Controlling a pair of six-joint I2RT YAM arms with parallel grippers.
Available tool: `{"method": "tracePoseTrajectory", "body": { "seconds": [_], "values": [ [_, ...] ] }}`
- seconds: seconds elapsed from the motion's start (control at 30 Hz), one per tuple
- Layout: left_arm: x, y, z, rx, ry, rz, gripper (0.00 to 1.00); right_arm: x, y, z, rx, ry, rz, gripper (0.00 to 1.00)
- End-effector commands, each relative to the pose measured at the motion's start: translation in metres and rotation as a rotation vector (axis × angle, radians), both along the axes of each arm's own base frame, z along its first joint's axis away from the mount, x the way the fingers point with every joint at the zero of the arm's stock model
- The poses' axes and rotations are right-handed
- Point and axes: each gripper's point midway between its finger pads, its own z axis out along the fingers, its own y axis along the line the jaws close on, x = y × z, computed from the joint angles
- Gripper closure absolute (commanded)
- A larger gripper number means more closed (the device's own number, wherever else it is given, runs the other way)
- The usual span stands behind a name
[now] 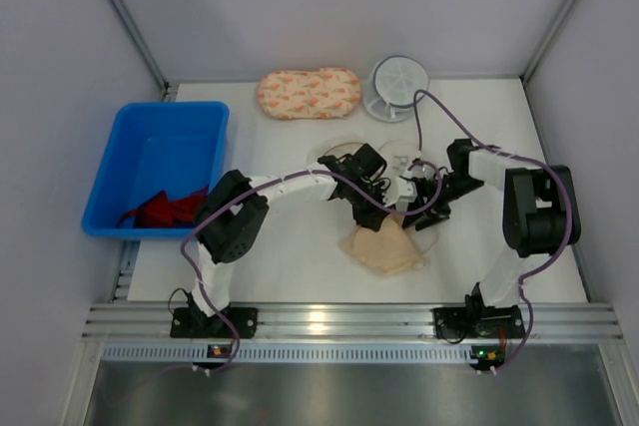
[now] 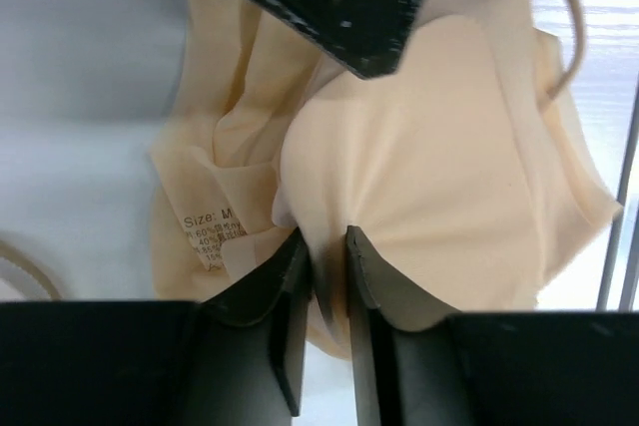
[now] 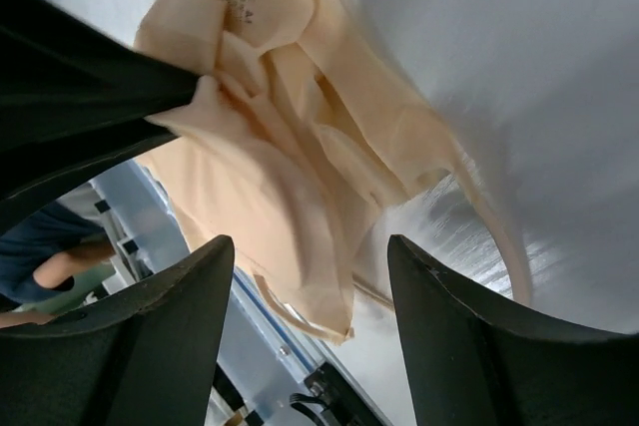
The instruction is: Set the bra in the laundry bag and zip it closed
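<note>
The beige bra (image 1: 382, 248) lies bunched at the table's middle front. My left gripper (image 1: 372, 211) is loosening its pinch on a fold at its top edge. In the left wrist view the fingers (image 2: 326, 241) pinch the fabric of the bra (image 2: 429, 167), next to a size label. My right gripper (image 1: 415, 193) is open just right of the left one. In the right wrist view its jaws (image 3: 312, 246) stand wide apart with the bra (image 3: 270, 177) between and beyond them, not touching. The mesh laundry bag (image 1: 335, 150) shows only faintly as round outlines behind the arms.
A blue bin (image 1: 120, 172) with a red cloth (image 1: 165, 209) stands at the left. A peach floral pouch (image 1: 309, 93) and a white round ribbed container (image 1: 397, 85) sit at the back. The metal rail (image 1: 349, 321) runs along the front edge.
</note>
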Motion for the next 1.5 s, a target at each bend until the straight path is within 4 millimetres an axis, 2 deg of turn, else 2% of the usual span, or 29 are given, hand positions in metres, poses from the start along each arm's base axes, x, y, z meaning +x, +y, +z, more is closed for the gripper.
{"method": "tracePoseTrajectory", "body": {
  "seconds": [0.0, 0.13, 0.2, 0.27, 0.3, 0.4, 0.5, 0.6, 0.7, 0.73, 0.97, 1.07, 1.17, 1.2, 1.27, 1.3, 1.33, 1.37, 1.4, 1.47],
  "values": [
    [0.000, -0.006, 0.052, -0.128, -0.099, -0.047, 0.72, 0.024, 0.004, 0.016, -0.004, -0.134, 0.013, 0.36],
    [-0.001, -0.003, 0.063, -0.140, -0.119, -0.039, 0.63, 0.035, 0.004, 0.039, 0.002, -0.211, 0.024, 0.32],
    [0.000, 0.000, 0.071, -0.146, -0.142, -0.035, 0.63, 0.038, 0.004, 0.046, -0.003, -0.231, 0.035, 0.21],
    [0.000, 0.003, 0.075, -0.147, -0.155, -0.024, 0.59, 0.037, -0.002, 0.040, -0.052, -0.226, 0.043, 0.04],
    [0.001, 0.005, 0.075, -0.141, -0.159, -0.019, 0.59, 0.035, -0.001, 0.036, -0.070, -0.217, 0.062, 0.02],
    [0.002, 0.007, 0.068, -0.118, -0.144, 0.011, 0.58, 0.026, 0.002, 0.015, -0.108, -0.146, 0.088, 0.01],
    [0.001, 0.005, 0.067, -0.121, -0.112, 0.032, 0.61, 0.020, 0.010, 0.006, -0.094, -0.116, 0.098, 0.01],
    [-0.015, -0.001, 0.075, -0.183, -0.033, 0.032, 0.62, 0.018, 0.015, -0.004, -0.102, -0.116, 0.105, 0.01],
    [-0.029, 0.002, 0.064, -0.180, 0.009, 0.036, 0.64, 0.017, 0.018, -0.013, -0.120, -0.107, 0.108, 0.01],
    [-0.032, 0.004, 0.054, -0.165, 0.007, 0.035, 0.64, 0.019, 0.018, -0.016, -0.124, -0.109, 0.107, 0.00],
    [-0.032, 0.017, -0.007, -0.052, -0.069, 0.044, 0.74, 0.016, 0.020, -0.030, -0.166, -0.080, 0.109, 0.04],
    [-0.033, 0.019, -0.023, -0.027, -0.071, 0.034, 0.77, 0.014, 0.019, -0.033, -0.184, -0.068, 0.117, 0.06],
    [-0.029, 0.017, -0.027, -0.026, -0.084, 0.039, 0.78, 0.007, 0.022, -0.039, -0.196, -0.037, 0.144, 0.16],
    [-0.028, 0.016, -0.027, -0.024, -0.088, 0.040, 0.78, 0.008, 0.024, -0.040, -0.197, -0.034, 0.153, 0.26],
    [-0.024, 0.013, -0.023, -0.033, -0.097, 0.046, 0.77, 0.003, 0.027, -0.045, -0.181, 0.002, 0.169, 0.40],
    [-0.023, 0.012, -0.020, -0.037, -0.103, 0.049, 0.75, 0.003, 0.029, -0.044, -0.171, 0.003, 0.173, 0.55],
    [-0.022, 0.012, -0.017, -0.040, -0.109, 0.055, 0.74, 0.001, 0.032, -0.042, -0.150, 0.007, 0.177, 0.63],
    [-0.020, 0.011, -0.009, -0.054, -0.125, 0.058, 0.72, 0.001, 0.033, -0.040, -0.134, 0.000, 0.180, 0.70],
    [-0.019, 0.012, -0.004, -0.062, -0.134, 0.064, 0.68, -0.002, 0.034, -0.038, -0.122, 0.003, 0.182, 0.82],
    [-0.019, 0.015, 0.013, -0.088, -0.164, 0.072, 0.65, -0.003, 0.038, -0.030, -0.083, -0.016, 0.192, 0.95]
  ]
}}
